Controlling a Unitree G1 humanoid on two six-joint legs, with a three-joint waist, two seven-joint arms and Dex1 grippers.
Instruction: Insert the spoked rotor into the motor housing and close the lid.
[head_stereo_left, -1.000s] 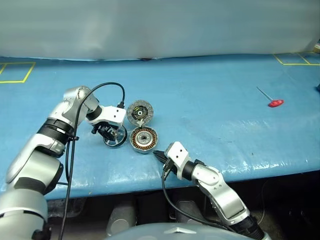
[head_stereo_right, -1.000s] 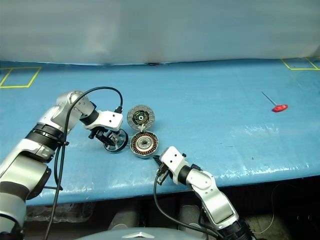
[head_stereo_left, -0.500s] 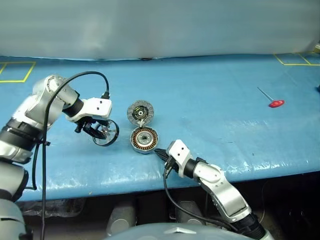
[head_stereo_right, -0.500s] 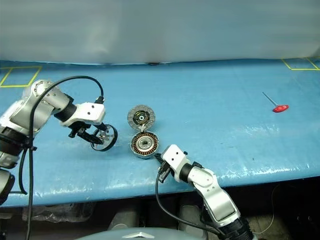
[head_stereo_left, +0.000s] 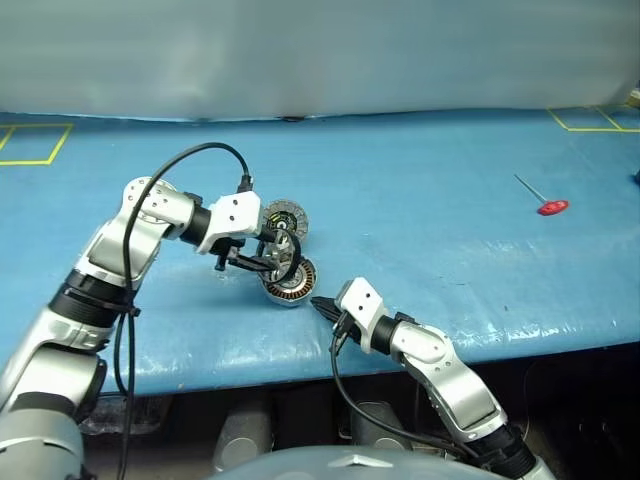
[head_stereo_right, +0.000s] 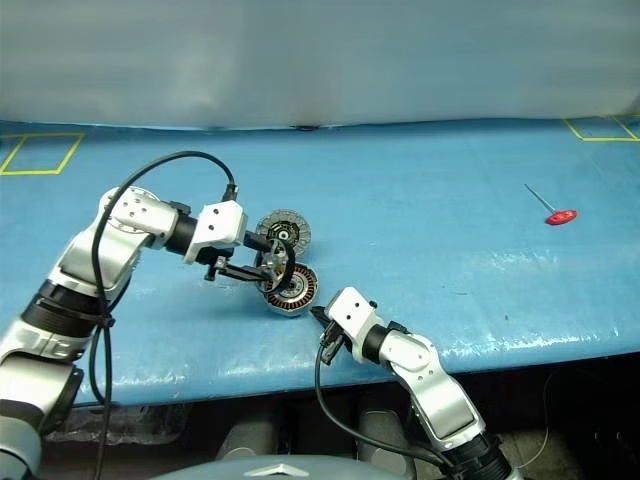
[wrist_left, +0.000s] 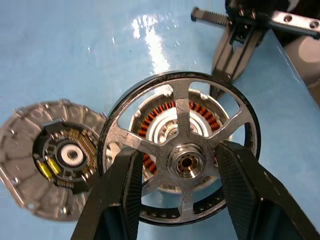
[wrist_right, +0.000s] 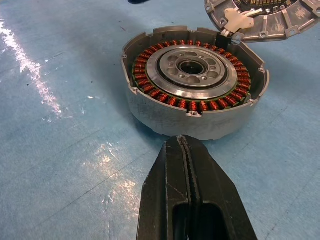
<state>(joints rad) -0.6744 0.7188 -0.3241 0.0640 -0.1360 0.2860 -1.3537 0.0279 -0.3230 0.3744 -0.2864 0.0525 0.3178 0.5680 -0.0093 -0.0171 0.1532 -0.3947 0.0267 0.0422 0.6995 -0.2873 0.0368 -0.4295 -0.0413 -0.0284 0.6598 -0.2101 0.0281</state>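
You held the flat silver spoked rotor (wrist_left: 182, 162) in the left gripper (wrist_left: 177, 200), half-open fingers clamping its hub, hovering just above the round grey copper-wound motor housing (wrist_right: 192, 87), presumably to line them up. Your right gripper (wrist_right: 192, 195), shut and empty, sat beside the housing, likely to brace it. The grey striped lid (wrist_left: 47, 160) lay alongside, face-up.

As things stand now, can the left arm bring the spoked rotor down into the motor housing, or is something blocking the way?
Probably yes. The left gripper holds the spoked rotor just over the motor housing, whose open top shows bare windings. The lid lies beside it, and the shut right gripper stops short of the housing wall.
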